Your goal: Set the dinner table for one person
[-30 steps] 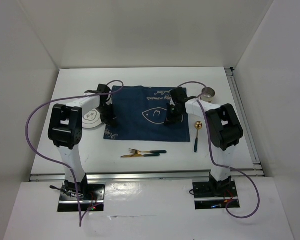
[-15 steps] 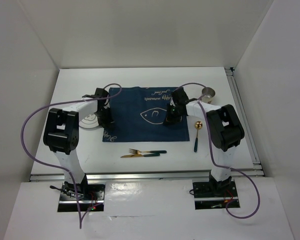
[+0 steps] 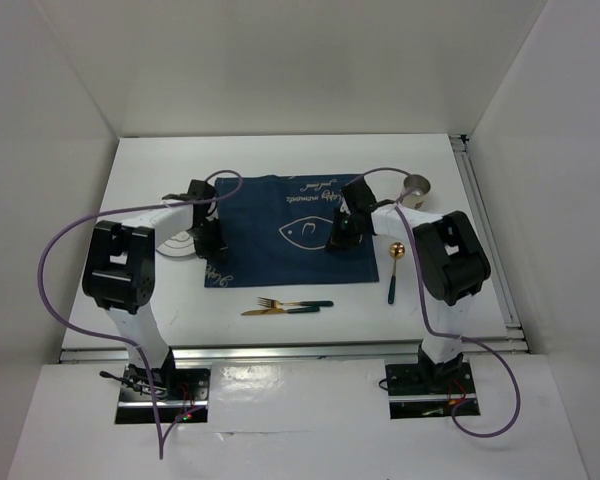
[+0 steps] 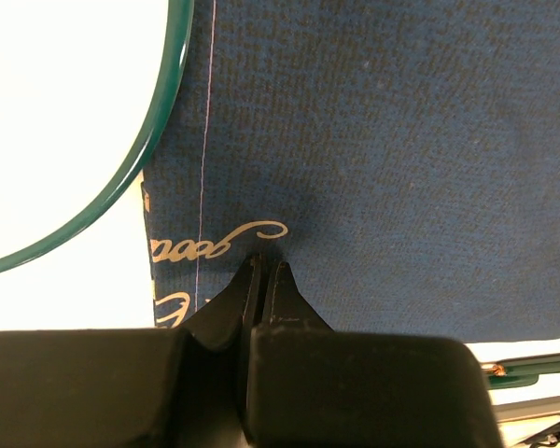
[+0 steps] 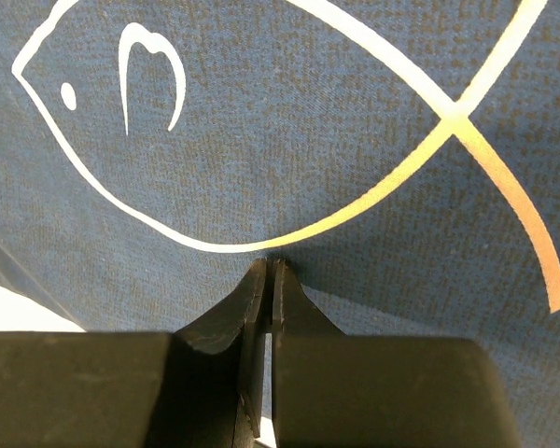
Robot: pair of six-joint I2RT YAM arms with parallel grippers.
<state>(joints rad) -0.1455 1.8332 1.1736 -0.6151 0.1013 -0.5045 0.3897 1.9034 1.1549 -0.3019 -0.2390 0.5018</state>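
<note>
My left gripper [image 4: 266, 266] has its jaws pressed together, tips down on the navy cloth placemat [image 4: 373, 140] just inside its left hem, beside the cream lettering. The right gripper [image 5: 269, 266] is likewise closed, tips planted on the lower curve of the white fish drawing. I can't see a fold of cloth caught between either pair, so I read both as pressing rather than pinching.

The placemat looks soft and limp. I'd expect it to slide under downward pressure but to bunch if I push one side harder than the other. For a lift, a hem or corner is the place to pinch.

The green-rimmed white plate [image 4: 75, 121] lies just left of the mat, its rim at or over the hem. It is probably hard and breakable, so I'd take it by the rim.

The dinner table [image 3: 280, 150] is a rigid white slab under everything, a surface to work on and not something to grip. The fork [image 3: 290, 302] and knife [image 3: 275, 311] lie flat near the front edge and the gold spoon [image 3: 394, 268] lies right of the mat. They are thin and likely slippery, best taken by the handles. A metal cup [image 3: 417, 186] stands at the far right.

Both arms reach forward with elbows raised and wrists angled steeply down and inward toward the mat.
</note>
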